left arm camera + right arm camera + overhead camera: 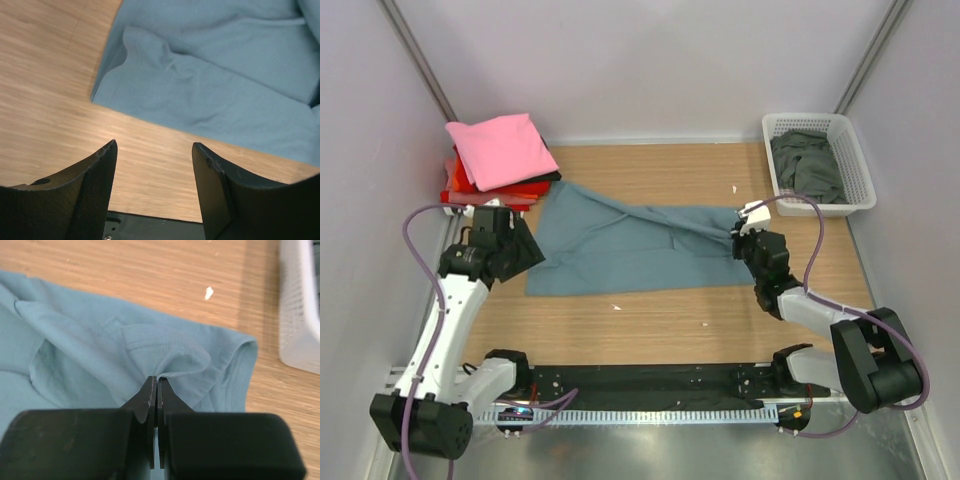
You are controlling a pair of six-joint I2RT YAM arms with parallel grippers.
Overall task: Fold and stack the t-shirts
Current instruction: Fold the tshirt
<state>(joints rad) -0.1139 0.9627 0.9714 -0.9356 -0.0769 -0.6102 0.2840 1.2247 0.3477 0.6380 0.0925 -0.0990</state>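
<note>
Slate-blue t-shirt (630, 250) lies spread across the middle of the tabletop (700, 312); we see our right gripper (157, 383) pinching a fold at its right end, our left gripper (154, 148) parted, empty, beside its near-left corner

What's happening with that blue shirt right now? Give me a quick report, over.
Right gripper shut, pinching blue t-shirt. Left gripper open, empty, over table beside it. Shirt spread out, rumpled. Nothing in the way.

No legible text or labels
</note>
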